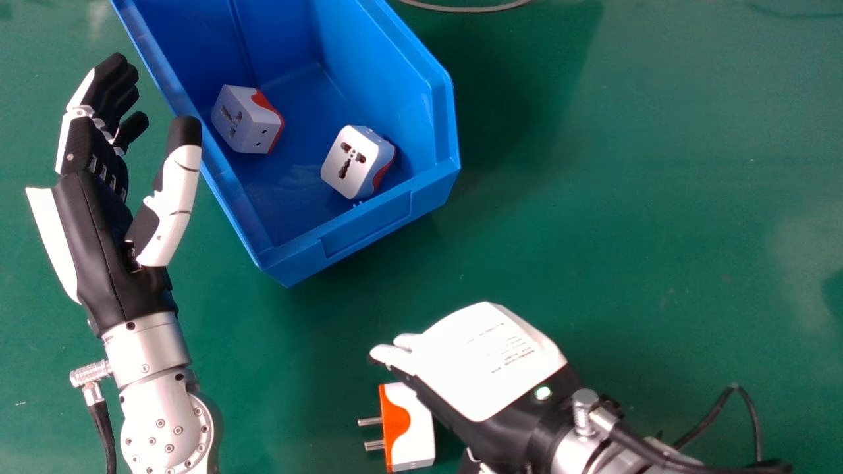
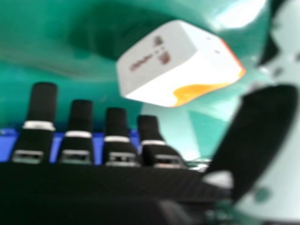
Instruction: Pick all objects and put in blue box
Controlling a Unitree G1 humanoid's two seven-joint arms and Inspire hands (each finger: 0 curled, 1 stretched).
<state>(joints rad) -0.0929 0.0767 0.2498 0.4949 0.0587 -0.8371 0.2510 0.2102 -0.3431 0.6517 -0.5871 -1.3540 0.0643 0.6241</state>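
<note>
The blue box holds two white and orange plug adapters, one by its left wall and another near its front wall. A third adapter lies on the table with its pins pointing left. Beside it on the right is my right hand, back upward and open. In the right hand view that adapter sits in front of the palm side of my right hand, between straight fingers and thumb, not held. My left hand is open and holds nothing, left of the box.
The green table stretches to the right of the box. A grey cable curves at the far edge of the head view. A black cable loops beside my right wrist.
</note>
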